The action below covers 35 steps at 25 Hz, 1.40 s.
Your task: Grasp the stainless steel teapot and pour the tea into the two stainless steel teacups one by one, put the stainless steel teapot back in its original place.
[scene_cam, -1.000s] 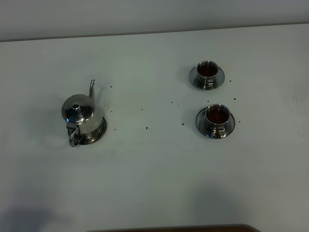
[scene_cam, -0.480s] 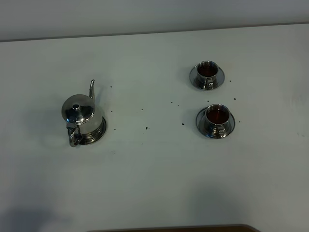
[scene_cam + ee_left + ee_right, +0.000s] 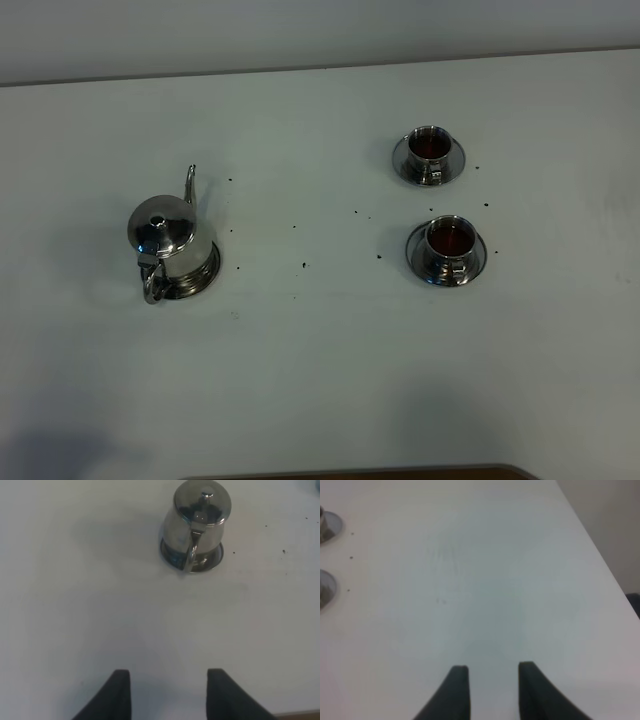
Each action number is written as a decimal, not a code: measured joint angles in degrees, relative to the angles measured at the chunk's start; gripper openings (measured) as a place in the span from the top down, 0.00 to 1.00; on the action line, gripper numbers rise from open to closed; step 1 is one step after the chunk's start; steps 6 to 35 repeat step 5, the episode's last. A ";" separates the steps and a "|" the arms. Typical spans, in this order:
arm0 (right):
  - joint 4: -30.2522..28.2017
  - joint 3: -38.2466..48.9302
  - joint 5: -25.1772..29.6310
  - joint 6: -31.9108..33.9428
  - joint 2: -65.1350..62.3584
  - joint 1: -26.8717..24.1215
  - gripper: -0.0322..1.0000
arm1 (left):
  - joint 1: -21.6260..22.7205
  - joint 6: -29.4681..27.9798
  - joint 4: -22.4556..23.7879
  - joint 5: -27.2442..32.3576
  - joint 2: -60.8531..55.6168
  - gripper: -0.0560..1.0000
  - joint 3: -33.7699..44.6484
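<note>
The stainless steel teapot point(image 3: 170, 238) stands upright on its steel base disc point(image 3: 207, 274), the original place, at the left of the table, spout pointing away and loop handle toward the front. The left wrist view shows the teapot point(image 3: 201, 517) on the disc point(image 3: 218, 556), well ahead of my left gripper point(image 3: 166, 672), which is open and empty. Two stainless steel teacups, the far one point(image 3: 430, 145) and the near one point(image 3: 450, 237), sit on saucers at the right with dark tea inside. My right gripper point(image 3: 490, 666) hovers over bare table, fingers a little apart, holding nothing.
Small dark specks point(image 3: 304, 265) dot the white table point(image 3: 320, 380) between teapot and cups. The table's right edge point(image 3: 600, 555) shows in the right wrist view, with saucer rims point(image 3: 326, 587) at the picture's left border. Neither arm appears in the high view.
</note>
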 joint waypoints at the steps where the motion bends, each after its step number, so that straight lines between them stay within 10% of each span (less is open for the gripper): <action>1: 0.00 0.00 0.00 0.00 0.00 0.00 0.73 | 0.00 0.00 0.00 0.00 0.00 0.55 0.00; 35: 0.00 0.00 0.00 0.00 0.00 0.00 0.73 | 0.00 -0.05 0.00 0.00 0.00 0.55 0.00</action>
